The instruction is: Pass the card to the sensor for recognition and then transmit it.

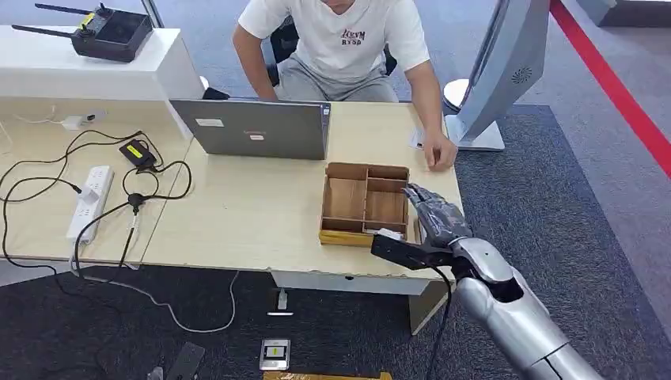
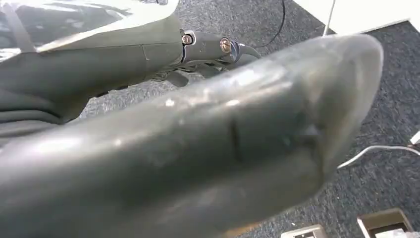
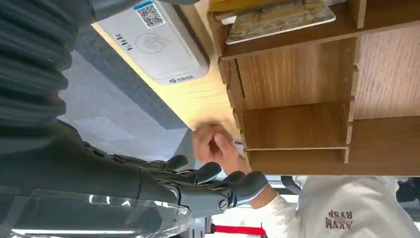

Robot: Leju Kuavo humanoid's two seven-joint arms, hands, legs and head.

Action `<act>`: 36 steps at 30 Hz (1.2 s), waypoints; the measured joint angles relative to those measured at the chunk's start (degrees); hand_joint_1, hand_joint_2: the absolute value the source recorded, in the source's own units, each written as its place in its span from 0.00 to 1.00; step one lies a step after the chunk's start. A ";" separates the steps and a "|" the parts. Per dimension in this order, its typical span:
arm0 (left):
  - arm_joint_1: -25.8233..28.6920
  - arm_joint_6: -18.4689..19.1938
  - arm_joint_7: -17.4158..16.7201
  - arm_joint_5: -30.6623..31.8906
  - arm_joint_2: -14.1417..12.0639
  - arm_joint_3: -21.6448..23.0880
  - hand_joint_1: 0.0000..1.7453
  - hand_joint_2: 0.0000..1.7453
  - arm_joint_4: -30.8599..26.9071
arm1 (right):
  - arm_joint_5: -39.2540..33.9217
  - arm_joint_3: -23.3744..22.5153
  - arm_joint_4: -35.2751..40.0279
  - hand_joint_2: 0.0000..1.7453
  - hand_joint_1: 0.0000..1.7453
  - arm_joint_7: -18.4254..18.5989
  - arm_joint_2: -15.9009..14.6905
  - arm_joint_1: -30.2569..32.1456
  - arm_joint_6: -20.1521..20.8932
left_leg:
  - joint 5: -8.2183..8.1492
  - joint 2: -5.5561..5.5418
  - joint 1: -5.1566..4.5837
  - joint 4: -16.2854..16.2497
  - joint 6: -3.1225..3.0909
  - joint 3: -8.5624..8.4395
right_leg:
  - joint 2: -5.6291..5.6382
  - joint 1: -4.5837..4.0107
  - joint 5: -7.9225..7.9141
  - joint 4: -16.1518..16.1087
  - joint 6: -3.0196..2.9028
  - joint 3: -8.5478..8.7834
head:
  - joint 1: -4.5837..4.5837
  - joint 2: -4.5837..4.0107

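Observation:
A patterned card lies flat in the front compartment of the wooden box on the desk. A white card sensor with a QR label lies on the desk beside the box's front right corner; in the head view my wrist covers most of the sensor. My right hand hovers over the box's right edge, fingers stretched out and apart, holding nothing. In the left wrist view a blurred grey part of my left hand hangs over the carpet, and its fingers cannot be made out.
A person in a white shirt sits behind the desk, one hand resting on the table just beyond the box. An open laptop stands left of the box. Cables and a power strip lie at the left. A grey stand rises at the right.

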State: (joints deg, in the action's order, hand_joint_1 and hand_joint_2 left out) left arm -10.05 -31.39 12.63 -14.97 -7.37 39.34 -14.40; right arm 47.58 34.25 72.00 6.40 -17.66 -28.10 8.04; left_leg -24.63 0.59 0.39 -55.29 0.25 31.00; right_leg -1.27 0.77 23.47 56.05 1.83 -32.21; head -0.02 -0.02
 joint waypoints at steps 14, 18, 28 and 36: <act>-0.09 0.13 -0.39 0.59 0.00 0.13 0.00 0.00 -0.02 | -0.22 0.81 -6.23 1.00 0.00 -2.49 3.06 -2.27 -3.10 | 0.00 0.00 0.00 0.00 0.00 0.00 | 0.00 0.00 0.00 0.00 0.00 0.00 | 0.02 0.00; -0.08 0.09 -0.39 0.59 0.00 0.15 0.00 0.00 0.00 | -0.70 0.98 -7.30 1.00 0.00 -2.80 3.30 -2.33 -3.26 | 0.00 0.00 0.00 0.00 0.00 0.00 | 0.00 0.00 0.00 0.00 0.00 0.00 | 0.02 0.00; -0.09 0.09 -0.33 0.57 0.00 0.15 0.00 0.00 0.00 | -1.73 2.21 -7.34 1.00 0.00 -2.99 3.52 -2.04 -2.38 | 0.00 0.01 0.00 0.00 0.00 -0.01 | 0.00 0.00 0.00 0.00 0.00 -0.02 | 0.02 0.00; -0.07 0.07 -0.28 0.50 0.00 0.15 0.00 0.00 0.00 | -1.99 2.69 -7.32 1.00 0.00 -2.99 3.60 -1.70 -1.73 | 0.00 0.00 0.00 0.00 0.00 0.00 | 0.00 0.00 0.00 0.00 0.00 -0.01 | 0.02 0.00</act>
State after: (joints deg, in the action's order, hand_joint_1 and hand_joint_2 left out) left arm -10.12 -31.32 12.35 -14.47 -7.37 39.50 -14.40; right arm 45.59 36.94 64.67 3.41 -14.06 -29.79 6.32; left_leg -24.63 0.59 0.39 -55.29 0.26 30.99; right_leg -1.27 0.77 23.47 56.05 1.83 -32.22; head 0.00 -0.02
